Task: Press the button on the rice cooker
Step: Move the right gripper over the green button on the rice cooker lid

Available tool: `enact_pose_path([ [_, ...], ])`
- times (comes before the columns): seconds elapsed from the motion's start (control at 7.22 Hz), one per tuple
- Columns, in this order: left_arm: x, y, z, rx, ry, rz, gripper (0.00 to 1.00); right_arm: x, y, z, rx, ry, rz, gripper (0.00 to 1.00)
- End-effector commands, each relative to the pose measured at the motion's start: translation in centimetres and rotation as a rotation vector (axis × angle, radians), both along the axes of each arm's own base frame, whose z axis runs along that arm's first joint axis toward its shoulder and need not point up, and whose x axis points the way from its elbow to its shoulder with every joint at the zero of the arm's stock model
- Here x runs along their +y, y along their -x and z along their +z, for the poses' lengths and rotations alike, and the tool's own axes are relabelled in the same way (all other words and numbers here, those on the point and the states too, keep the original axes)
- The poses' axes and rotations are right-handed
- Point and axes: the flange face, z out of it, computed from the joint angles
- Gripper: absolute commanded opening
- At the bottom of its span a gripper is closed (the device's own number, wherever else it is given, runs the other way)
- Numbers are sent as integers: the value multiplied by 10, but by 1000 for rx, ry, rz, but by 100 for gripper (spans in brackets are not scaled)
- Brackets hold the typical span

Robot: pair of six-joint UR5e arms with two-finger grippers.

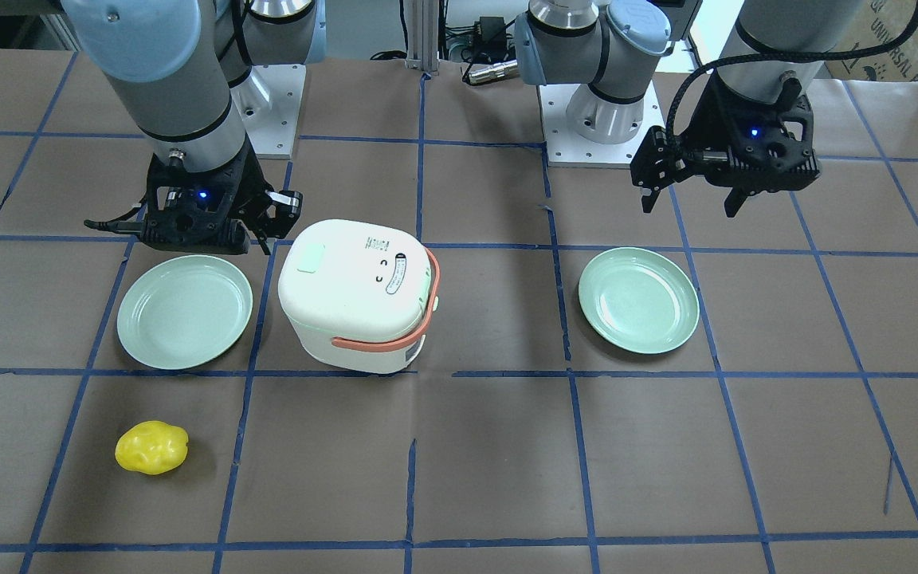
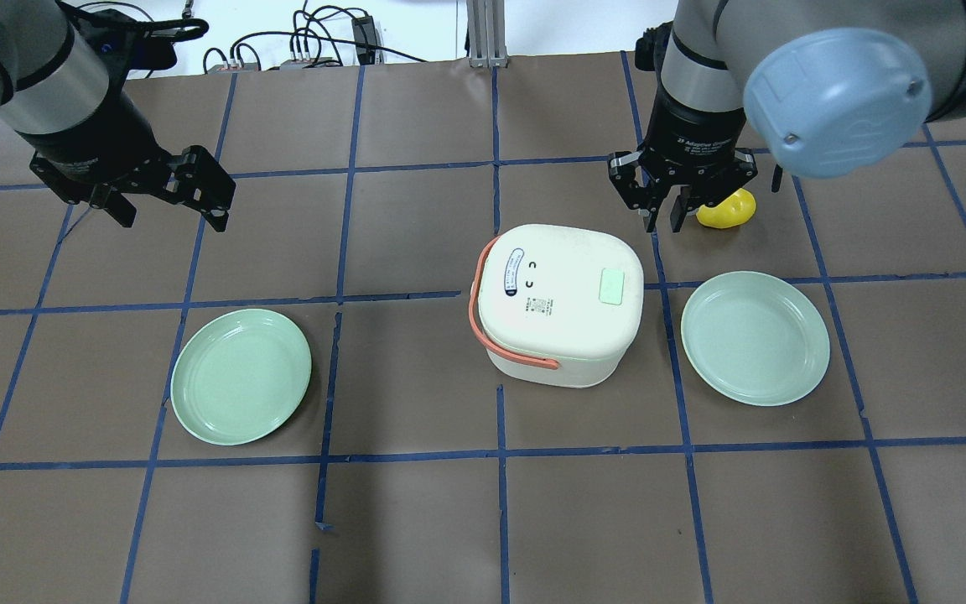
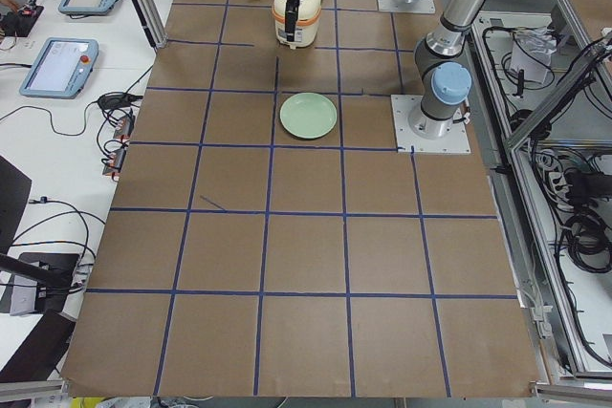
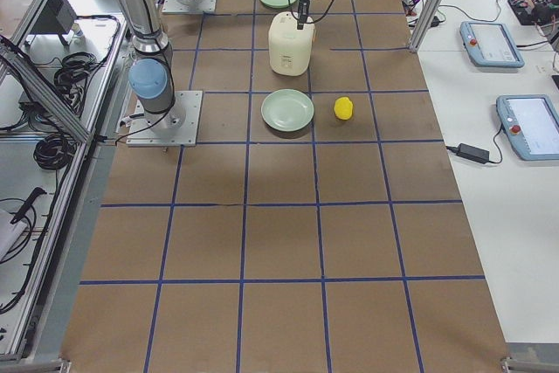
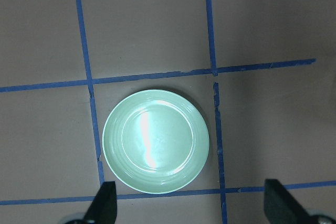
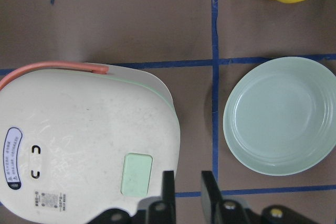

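The white rice cooker (image 2: 563, 302) stands mid-table with its lid down, its coral handle toward the robot's left. A mint-green button (image 2: 613, 286) sits on the lid, also seen as the button (image 6: 136, 174) in the right wrist view. My right gripper (image 2: 663, 220) hangs just beyond the cooker's far right corner; its fingers (image 6: 168, 187) are drawn together with only a narrow gap, holding nothing, slightly right of the button. My left gripper (image 2: 173, 210) is open and empty, far off on the left, above a mint plate (image 5: 155, 141).
One mint-green plate (image 2: 240, 376) lies left of the cooker and another plate (image 2: 755, 337) right of it. A yellow lumpy object (image 2: 726, 210) lies on the table beyond the right plate, well away from the right gripper. Blue tape lines grid the brown table.
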Motion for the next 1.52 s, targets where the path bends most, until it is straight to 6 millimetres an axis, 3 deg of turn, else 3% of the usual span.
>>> enact_pose_path([
  [0.0,0,0,0,0,0,-1,100,-2,-14,-15,-40,0,-10,21],
  [0.42,0,0,0,0,0,0,100,8,-14,-43,-45,10,-5,20],
  [1.38,0,0,0,0,0,1,100,11,-19,-50,-92,-9,-4,13],
])
